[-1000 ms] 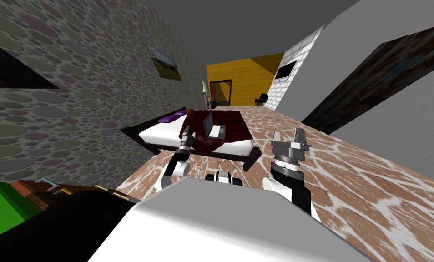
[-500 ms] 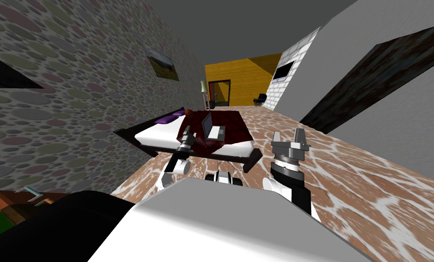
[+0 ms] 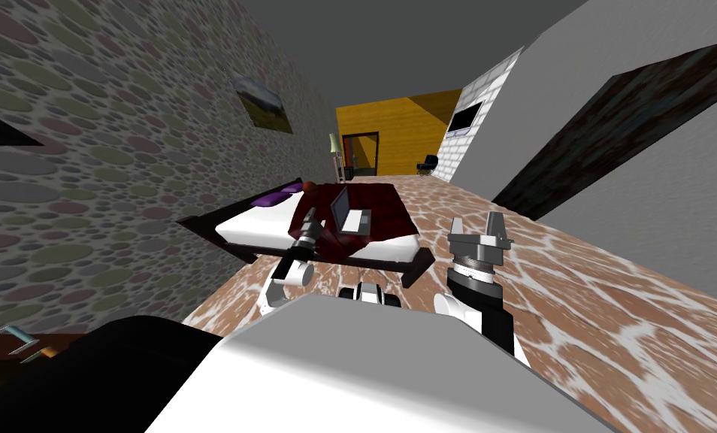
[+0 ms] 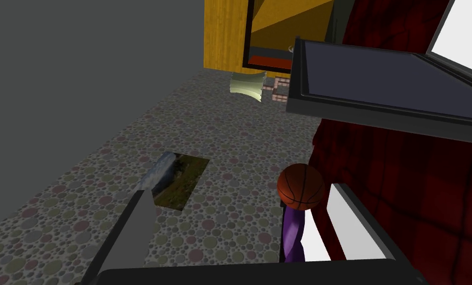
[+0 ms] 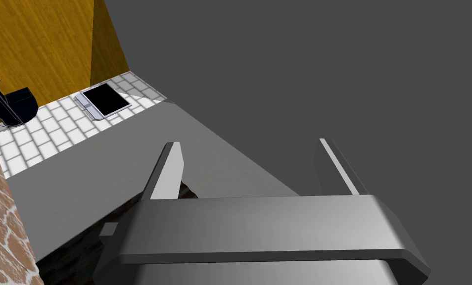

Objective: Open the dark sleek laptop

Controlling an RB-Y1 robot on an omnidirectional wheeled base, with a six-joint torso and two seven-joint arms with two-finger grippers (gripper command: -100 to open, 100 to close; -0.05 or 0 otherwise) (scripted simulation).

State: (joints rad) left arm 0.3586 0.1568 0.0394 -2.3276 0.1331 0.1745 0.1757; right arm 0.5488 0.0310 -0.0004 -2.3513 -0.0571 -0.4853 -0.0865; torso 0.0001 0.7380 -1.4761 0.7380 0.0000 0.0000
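A dark laptop (image 3: 348, 210) stands on the dark red blanket (image 3: 383, 204) of a bed (image 3: 417, 264), lid raised, pale keyboard showing. My left gripper (image 3: 310, 220) is stretched over the bed's near edge, a short way short of the laptop and to its left. In the left wrist view the gripper (image 4: 241, 190) is open and holds nothing; the laptop's lid (image 4: 378, 86) lies beyond its fingertips, off to one side. An orange basketball (image 4: 301, 186) and a purple pillow (image 4: 293, 232) lie past it. My right gripper (image 3: 476, 225) is held up over the floor, open and empty (image 5: 248, 143).
A pebble-patterned wall with a picture (image 3: 261, 105) runs along the left. Beyond the bed stand a floor lamp (image 3: 337, 150), a yellow wall with a doorway (image 3: 363, 154) and a dark chair (image 3: 429, 162). A large black object (image 3: 86, 376) sits at my left side.
The whole head view has drifted: the bed and laptop sit slightly further left and nearer, and the green thing at the lower left has slid out, the brown one only partly. The right arm keeps its pose; the left has shifted slightly.
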